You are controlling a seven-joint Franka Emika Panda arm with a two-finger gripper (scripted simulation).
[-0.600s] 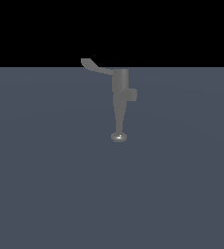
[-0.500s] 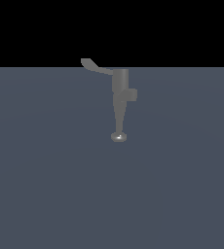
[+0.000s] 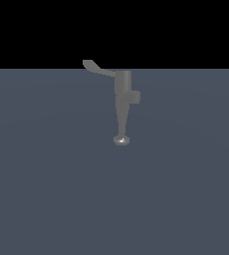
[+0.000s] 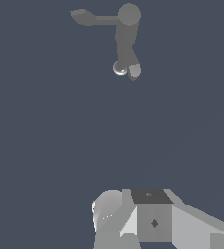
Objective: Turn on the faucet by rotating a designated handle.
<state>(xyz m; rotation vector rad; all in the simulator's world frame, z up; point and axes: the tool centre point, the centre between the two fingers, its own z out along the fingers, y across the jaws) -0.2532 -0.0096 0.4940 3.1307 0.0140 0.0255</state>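
The grey faucet stands upright on the floor in the exterior view, its tapering spout ending in a shiny tip. The handle, a thin bent lever with a flat paddle end, juts from the top of the body toward the exterior view's left. The wrist view looks down on the faucet from a distance, with the handle sticking out sideways. White and grey parts of my gripper show at that frame's edge, far from the faucet. Its fingers are not clearly shown. No gripper appears in the exterior view.
A flat blue-grey floor stretches all around the faucet, with a black background behind it. No other object shows.
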